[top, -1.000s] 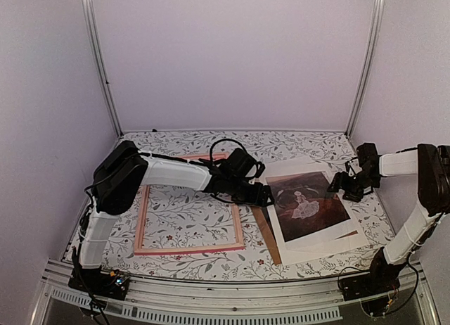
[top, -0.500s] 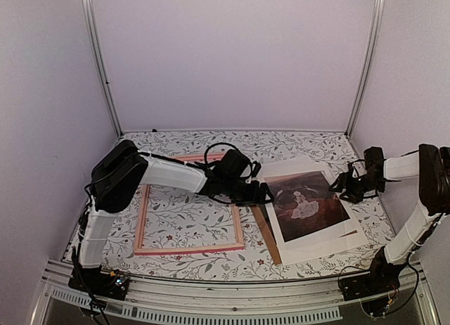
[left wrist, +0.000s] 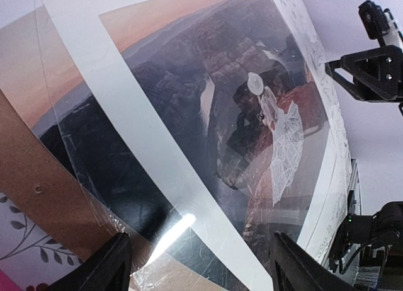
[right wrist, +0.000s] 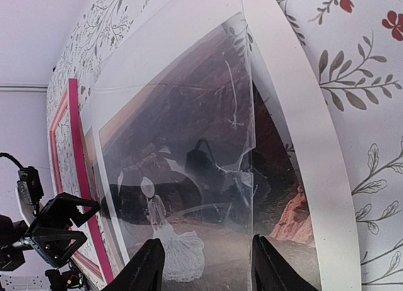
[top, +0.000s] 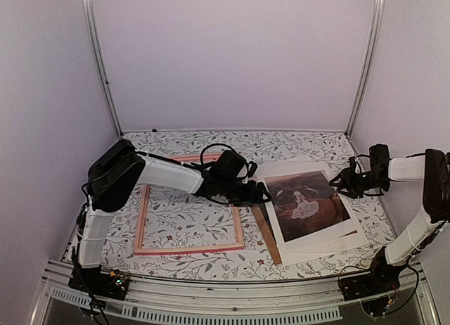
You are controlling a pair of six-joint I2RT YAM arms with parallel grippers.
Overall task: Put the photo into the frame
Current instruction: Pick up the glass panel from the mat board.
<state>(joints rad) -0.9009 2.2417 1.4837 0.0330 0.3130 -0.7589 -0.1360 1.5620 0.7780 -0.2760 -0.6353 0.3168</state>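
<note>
The photo [top: 307, 204], dark with a pale figure, lies flat right of centre inside a white mat board [top: 320, 244]. The pink frame [top: 190, 250] lies flat to its left, with nothing in its opening. My left gripper [top: 266, 193] hovers open at the photo's left edge; in the left wrist view the photo [left wrist: 252, 133] fills the picture above my open left gripper [left wrist: 201, 272]. My right gripper [top: 337, 183] is open at the photo's right edge. In its wrist view my right gripper [right wrist: 211, 269] stands apart over the photo [right wrist: 189, 177], and the frame [right wrist: 70, 133] shows beyond.
A brown hardboard backing [top: 266, 235] sticks out under the mat's left side. A clear scratched sheet [right wrist: 208, 114] lies over the photo. The floral cloth [top: 190, 216] covers the table. White walls and metal posts [top: 98, 58] enclose the space.
My right arm has risen a little at the photo's edge, and its jaws have narrowed. My left gripper has barely moved. Photo and frame have not moved.
</note>
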